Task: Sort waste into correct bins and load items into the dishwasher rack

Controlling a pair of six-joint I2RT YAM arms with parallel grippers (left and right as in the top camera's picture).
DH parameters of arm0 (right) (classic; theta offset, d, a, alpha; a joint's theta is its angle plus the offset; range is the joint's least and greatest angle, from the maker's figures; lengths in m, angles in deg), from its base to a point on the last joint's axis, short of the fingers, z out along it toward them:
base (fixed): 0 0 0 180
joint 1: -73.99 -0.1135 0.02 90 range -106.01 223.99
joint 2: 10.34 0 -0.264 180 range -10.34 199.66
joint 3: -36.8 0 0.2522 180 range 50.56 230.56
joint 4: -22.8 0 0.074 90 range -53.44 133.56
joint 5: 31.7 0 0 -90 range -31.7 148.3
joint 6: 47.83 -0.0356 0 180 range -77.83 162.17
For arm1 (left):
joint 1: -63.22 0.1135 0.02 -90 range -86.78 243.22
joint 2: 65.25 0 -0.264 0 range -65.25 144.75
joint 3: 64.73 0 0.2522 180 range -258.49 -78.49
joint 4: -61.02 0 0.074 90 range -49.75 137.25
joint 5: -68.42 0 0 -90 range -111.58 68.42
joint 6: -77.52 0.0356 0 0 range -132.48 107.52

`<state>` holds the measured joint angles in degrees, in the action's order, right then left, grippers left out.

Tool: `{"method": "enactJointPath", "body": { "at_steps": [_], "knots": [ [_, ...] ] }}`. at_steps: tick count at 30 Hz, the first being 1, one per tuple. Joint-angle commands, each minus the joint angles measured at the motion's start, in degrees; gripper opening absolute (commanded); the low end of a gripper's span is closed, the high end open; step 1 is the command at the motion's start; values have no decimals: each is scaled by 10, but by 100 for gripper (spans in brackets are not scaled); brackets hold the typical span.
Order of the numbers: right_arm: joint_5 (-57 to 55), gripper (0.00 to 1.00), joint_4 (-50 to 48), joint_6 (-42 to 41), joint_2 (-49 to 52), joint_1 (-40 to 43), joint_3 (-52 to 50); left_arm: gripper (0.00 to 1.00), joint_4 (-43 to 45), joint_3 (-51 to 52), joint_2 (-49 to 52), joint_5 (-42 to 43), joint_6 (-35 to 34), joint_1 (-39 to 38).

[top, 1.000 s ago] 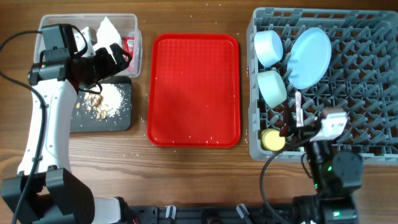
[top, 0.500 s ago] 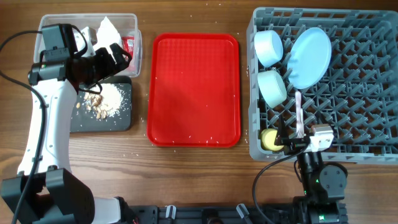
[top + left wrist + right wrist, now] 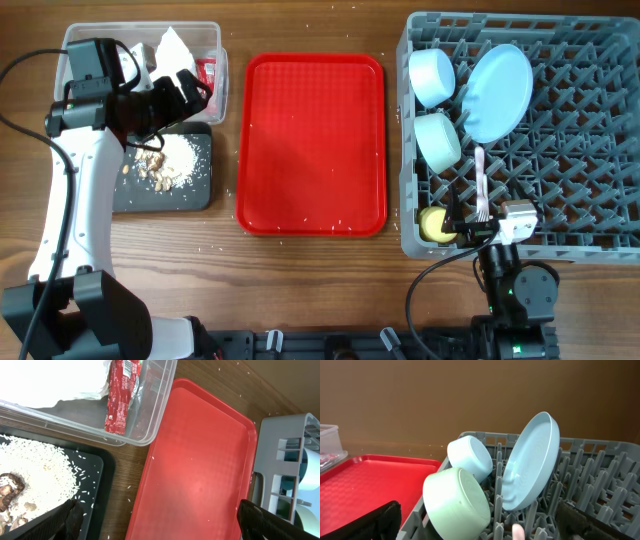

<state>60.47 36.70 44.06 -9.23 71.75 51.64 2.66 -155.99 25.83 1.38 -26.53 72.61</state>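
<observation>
Left gripper (image 3: 160,512), spread and empty, hangs above the clear tub (image 3: 150,430) holding napkin (image 3: 50,380) and red wrapper (image 3: 119,397), print unreadable. Right gripper (image 3: 480,520), spread, faces plate (image 3: 530,465) and teal bowl (image 3: 455,502) in the rack (image 3: 600,475); red tray (image 3: 195,470) lies between.

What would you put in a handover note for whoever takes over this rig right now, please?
Left gripper open, holding nothing, above the clear tub and black tray.
Right gripper open, holding nothing, at the dishwasher rack's near edge by the yellow cup.
Done: napkin and wrapper in the tub; food scraps in the black tray; plate, white bowl, teal bowl, cup and white cutlery in the rack.
Left: apparently only stray crumbs on the red tray; confirm spoon and fork are both racked, as I can make out one piece.
</observation>
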Motion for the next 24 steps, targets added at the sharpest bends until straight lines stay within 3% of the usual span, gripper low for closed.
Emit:
{"method": "enactJointPath", "body": {
  "at_steps": [1,15,19,24],
  "knots": [
    [11,100,-3,11,-9,3,-8,100,2,-5,-2,-1,10,2],
    [11,100,-3,11,-9,3,-8,100,13,4,-55,-12,14,-6],
    [11,100,-3,11,-9,3,-8,100,119,75,-121,-21,17,-33],
    [11,100,-3,11,-9,3,-8,100,312,259,-240,-23,17,-57]
  ]
}}
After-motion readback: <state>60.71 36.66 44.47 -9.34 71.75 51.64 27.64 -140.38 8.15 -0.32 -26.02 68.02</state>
